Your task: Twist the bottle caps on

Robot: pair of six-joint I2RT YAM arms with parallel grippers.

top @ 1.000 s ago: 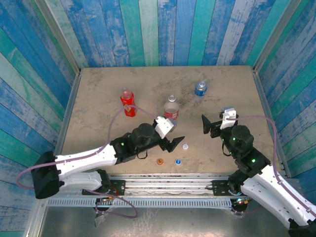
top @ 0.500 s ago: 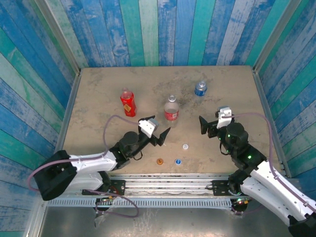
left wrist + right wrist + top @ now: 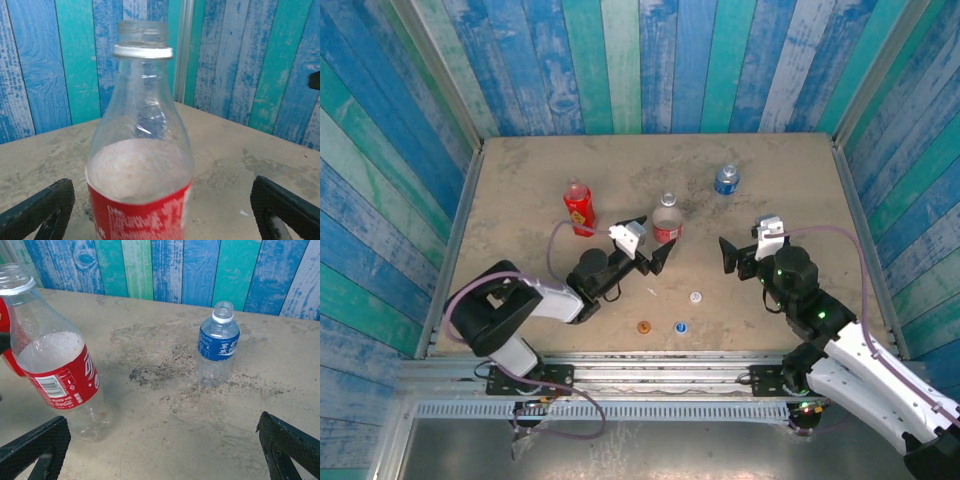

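Note:
The clear bottle with a red label (image 3: 666, 224) stands uncapped mid-table. My left gripper (image 3: 651, 244) is open right in front of it, one finger on each side of its lower body (image 3: 140, 170), and I see no contact. An all-red bottle (image 3: 578, 208) stands to the left, and a shorter blue-label bottle (image 3: 726, 179) stands open-necked at the back right. Three caps lie near the front: white (image 3: 696, 296), orange (image 3: 644, 326), blue (image 3: 680, 326). My right gripper (image 3: 739, 247) is open and empty, facing the red-label bottle (image 3: 55, 365) and the blue-label bottle (image 3: 218, 347).
A small white scrap (image 3: 652, 292) lies just left of the white cap. Painted plank walls (image 3: 640, 60) enclose the table on three sides. Bare tabletop (image 3: 165, 430) stretches between my right gripper's fingers.
My left gripper has drawn back from beside the white cap and swung up to the clear red-label bottle. My right gripper has edged slightly left. Bottles and caps have not moved.

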